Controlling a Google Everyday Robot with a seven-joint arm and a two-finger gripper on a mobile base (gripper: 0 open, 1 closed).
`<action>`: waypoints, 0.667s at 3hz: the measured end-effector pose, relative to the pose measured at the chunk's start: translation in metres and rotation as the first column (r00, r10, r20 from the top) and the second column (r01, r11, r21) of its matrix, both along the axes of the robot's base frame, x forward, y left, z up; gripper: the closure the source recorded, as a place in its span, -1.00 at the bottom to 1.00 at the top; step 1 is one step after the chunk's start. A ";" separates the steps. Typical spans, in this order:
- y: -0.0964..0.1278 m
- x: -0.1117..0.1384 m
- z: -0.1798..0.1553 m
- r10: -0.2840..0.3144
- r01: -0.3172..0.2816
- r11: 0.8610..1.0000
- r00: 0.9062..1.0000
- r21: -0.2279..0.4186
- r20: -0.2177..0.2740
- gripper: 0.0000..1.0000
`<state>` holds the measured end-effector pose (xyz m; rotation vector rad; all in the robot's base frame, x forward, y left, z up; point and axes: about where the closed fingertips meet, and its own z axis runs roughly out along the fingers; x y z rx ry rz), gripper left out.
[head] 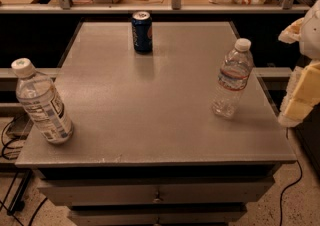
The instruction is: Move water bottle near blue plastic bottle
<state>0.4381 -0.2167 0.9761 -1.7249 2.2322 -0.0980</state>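
With the gripper [300,97] beside the right edge of the table [150,115], holding nothing and fully open, you should take the upright water bottle [231,79], standing near that edge and well apart from the blue plastic bottle [42,102], at its ribbed waist: probably light, thin-walled, slippery.

From the gripper [299,101], off the right edge of the table [150,130]: water bottle [231,80] standing just leftward, blocking first. Past it, bare tabletop leftward to blue plastic bottle [42,105]; soda can [142,31] far back-left.
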 end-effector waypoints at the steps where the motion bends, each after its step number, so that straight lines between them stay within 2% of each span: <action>1: 0.000 0.000 0.000 0.000 0.000 1.000 1.000 0.000 0.000 -1.00; 2: 0.000 0.002 0.003 0.028 -0.028 1.000 0.999 0.005 0.017 -1.00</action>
